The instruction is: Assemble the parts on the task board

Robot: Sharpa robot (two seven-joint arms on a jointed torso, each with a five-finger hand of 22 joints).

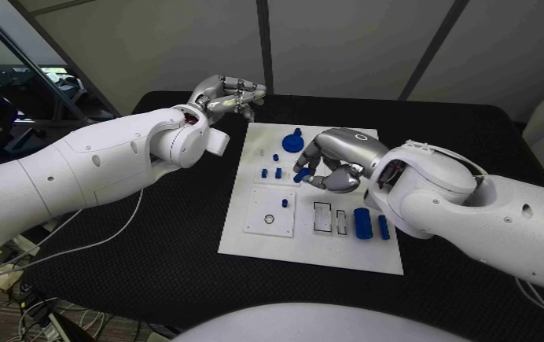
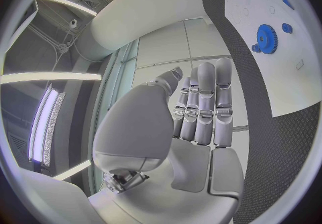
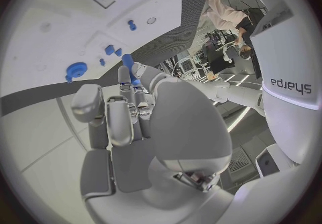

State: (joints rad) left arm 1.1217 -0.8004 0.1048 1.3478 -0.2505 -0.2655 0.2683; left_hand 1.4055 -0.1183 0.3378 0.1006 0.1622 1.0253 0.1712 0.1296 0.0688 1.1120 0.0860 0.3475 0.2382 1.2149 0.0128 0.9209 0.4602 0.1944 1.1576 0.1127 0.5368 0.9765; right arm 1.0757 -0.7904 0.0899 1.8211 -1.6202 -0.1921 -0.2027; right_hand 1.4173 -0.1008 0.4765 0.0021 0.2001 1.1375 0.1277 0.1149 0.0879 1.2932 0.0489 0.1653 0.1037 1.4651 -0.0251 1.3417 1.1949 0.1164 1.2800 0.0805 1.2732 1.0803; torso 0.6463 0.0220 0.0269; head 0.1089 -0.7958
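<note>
On the black worktop (image 1: 148, 255) the white task board (image 1: 272, 240) lies central, and our right hand (image 1: 338, 165) pinches a small blue part (image 1: 302, 174) over its middle, seemingly to seat it, while our left hand (image 1: 227, 94) waits empty, fingers straight, off the board's eleven o'clock corner.

Right hand (image 3: 137, 122) with a blue peg (image 3: 128, 65) pinched at its fingertips, white board (image 3: 80, 25) beyond, blue gear (image 3: 75, 68) and small blue pieces (image 3: 110, 50) on it
</note>
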